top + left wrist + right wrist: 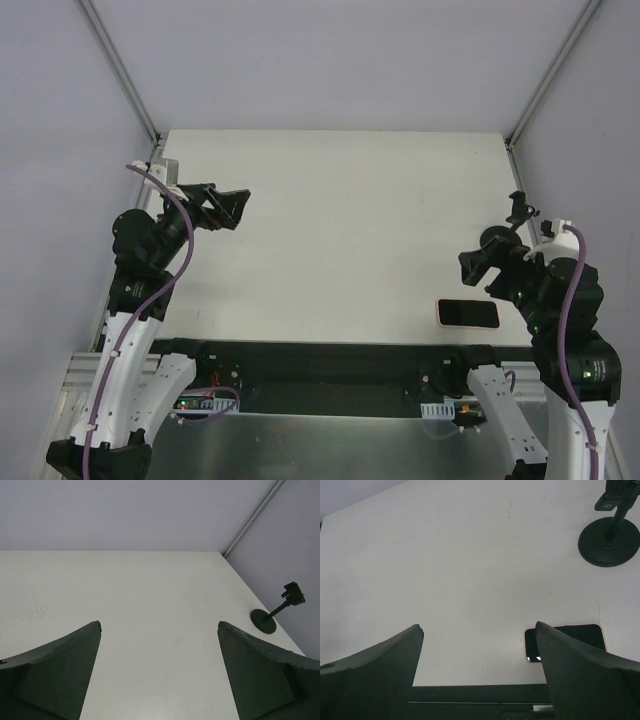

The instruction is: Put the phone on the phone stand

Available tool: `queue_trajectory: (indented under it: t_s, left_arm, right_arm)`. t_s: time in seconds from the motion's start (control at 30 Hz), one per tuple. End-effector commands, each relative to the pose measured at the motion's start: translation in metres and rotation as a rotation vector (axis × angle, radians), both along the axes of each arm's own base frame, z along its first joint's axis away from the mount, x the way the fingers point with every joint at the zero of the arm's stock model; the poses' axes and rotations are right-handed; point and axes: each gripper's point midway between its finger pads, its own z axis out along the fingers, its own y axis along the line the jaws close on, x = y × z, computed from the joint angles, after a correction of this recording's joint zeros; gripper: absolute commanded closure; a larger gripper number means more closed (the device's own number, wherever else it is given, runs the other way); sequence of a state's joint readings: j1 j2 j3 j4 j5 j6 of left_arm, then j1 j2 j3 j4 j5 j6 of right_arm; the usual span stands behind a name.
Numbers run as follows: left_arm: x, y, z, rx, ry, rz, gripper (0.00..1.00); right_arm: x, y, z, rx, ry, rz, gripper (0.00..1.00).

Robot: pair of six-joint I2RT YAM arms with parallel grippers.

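Top external view has the phone (467, 313) lying flat, screen up, at the near edge of the white table (330, 200), just beside the right gripper (479, 626), whose jaws stand wide apart with nothing between them. The left gripper (159, 624) is just as wide and empty, off at the far left, well apart from everything. The phone stand (609, 541) sits near the right edge, a little beyond the phone, and is bare.

To my eye the job now is the pickup, and the right arm is the one placed for it. That phone is a thin slab of glossy black glass with a rounded pale rim, hugging a smooth matte tabletop, so I'd bring the fingers down astride its narrow width, tips almost on the table, and close squarely on the long edges. The stand is matte black, a round disc with a slim leaning stem and a small clamp head, and looks light enough to tip if nudged
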State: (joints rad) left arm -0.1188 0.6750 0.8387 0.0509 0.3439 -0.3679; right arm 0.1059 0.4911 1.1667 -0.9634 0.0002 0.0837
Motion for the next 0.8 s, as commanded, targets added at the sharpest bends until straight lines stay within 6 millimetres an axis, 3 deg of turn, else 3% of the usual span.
queue_trajectory:
  t_s: [0.0, 0.1, 0.3, 0.53, 0.6, 0.77]
  left_arm:
    - [0.001, -0.015, 0.013, -0.010, -0.029, -0.086, 0.01]
    - [0.010, -0.016, 0.005, -0.012, 0.004, -0.080, 0.01]
    - [0.007, -0.021, 0.005, -0.017, 0.020, -0.114, 0.01]
    - [0.009, -0.023, 0.000, -0.016, 0.033, -0.117, 0.01]
    - [0.010, -0.023, -0.001, -0.010, 0.033, -0.110, 0.01]
    - [0.007, -0.030, -0.002, 0.002, 0.032, -0.134, 0.01]
  right_arm:
    - [0.009, 0.002, 0.020, 0.023, -0.058, -0.004, 0.04]
    - [0.009, -0.005, 0.031, 0.008, -0.124, -0.035, 0.04]
    - [0.029, -0.035, 0.008, 0.010, -0.040, -0.260, 0.04]
    - [0.086, -0.065, -0.017, -0.131, 0.131, -0.399, 0.04]
    - [0.102, -0.071, -0.020, -0.121, 0.143, -0.416, 0.04]
    - [0.149, -0.097, -0.060, 0.053, 0.262, -0.452, 0.04]
